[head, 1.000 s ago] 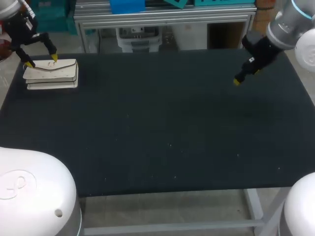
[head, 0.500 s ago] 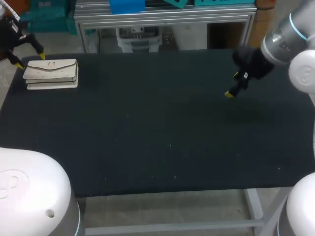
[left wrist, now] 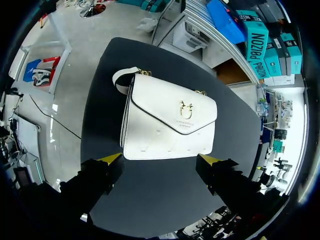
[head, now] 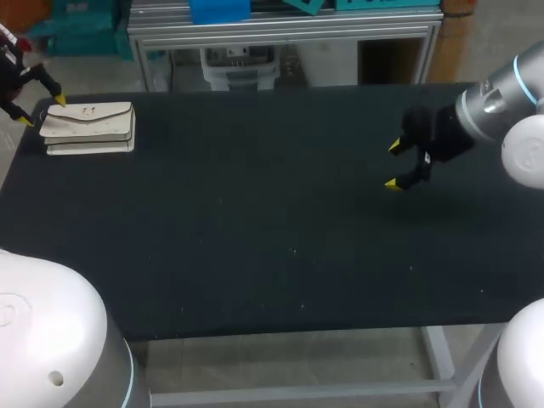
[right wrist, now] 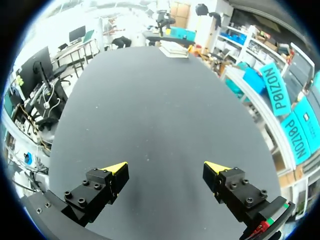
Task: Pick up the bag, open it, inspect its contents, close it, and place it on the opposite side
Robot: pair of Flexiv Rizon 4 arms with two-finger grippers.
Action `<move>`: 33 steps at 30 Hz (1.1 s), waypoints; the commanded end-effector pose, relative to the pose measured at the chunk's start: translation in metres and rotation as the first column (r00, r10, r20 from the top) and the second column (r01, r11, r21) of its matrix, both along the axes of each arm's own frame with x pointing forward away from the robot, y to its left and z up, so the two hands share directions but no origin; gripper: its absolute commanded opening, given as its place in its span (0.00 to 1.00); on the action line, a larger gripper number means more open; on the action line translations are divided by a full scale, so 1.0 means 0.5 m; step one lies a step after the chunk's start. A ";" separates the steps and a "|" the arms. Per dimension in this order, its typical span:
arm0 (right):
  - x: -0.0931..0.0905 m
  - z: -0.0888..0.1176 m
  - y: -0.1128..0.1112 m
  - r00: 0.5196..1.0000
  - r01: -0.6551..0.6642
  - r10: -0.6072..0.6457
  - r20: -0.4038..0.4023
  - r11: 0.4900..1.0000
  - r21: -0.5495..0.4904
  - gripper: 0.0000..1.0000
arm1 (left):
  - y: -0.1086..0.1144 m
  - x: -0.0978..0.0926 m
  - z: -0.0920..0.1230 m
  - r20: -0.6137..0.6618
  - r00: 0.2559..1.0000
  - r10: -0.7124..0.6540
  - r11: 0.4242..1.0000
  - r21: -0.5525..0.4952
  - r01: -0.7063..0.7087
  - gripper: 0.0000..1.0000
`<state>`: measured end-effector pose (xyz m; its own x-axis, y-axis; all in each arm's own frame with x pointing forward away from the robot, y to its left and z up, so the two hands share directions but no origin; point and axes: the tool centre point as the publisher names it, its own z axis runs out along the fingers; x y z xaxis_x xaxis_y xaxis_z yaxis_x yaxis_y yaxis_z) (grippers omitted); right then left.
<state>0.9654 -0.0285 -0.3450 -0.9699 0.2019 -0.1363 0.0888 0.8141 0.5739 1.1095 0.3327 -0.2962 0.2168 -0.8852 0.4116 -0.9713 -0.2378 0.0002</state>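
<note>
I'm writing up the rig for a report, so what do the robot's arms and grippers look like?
The left gripper and right gripper are black, blocky and two-fingered, with bright yellow wedge tips. The right arm is a silver-grey cylinder with a light blue ring, turning black toward the wrist. Large rounded white shells cover the arm parts nearest the head camera.

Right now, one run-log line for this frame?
bag: flat, flap shut, far left corner of table | left gripper: open, beside bag, no grip | right gripper: open, empty, over table
</note>
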 end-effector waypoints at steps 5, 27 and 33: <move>0.026 0.005 0.015 0.986 -0.134 0.139 -0.092 0.989 0.062 1.00 | 0.009 0.022 -0.013 -0.075 0.996 -0.048 0.998 -0.054 0.044 1.00; -0.017 -0.020 0.068 0.937 -0.324 0.330 -0.113 0.943 0.069 1.00 | 0.024 0.033 -0.086 -0.125 0.990 -0.058 0.984 -0.177 0.035 1.00; -0.020 -0.025 0.072 0.932 -0.335 0.341 -0.119 0.939 0.072 1.00 | 0.023 0.033 -0.086 -0.119 0.991 -0.064 0.982 -0.183 0.041 0.99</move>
<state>0.9510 0.0069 -0.3570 -0.9920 -0.1243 -0.0214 -0.1111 0.7813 0.6142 1.1182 0.3383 -0.3366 0.2325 -0.8175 0.5269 -0.9643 -0.2645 0.0152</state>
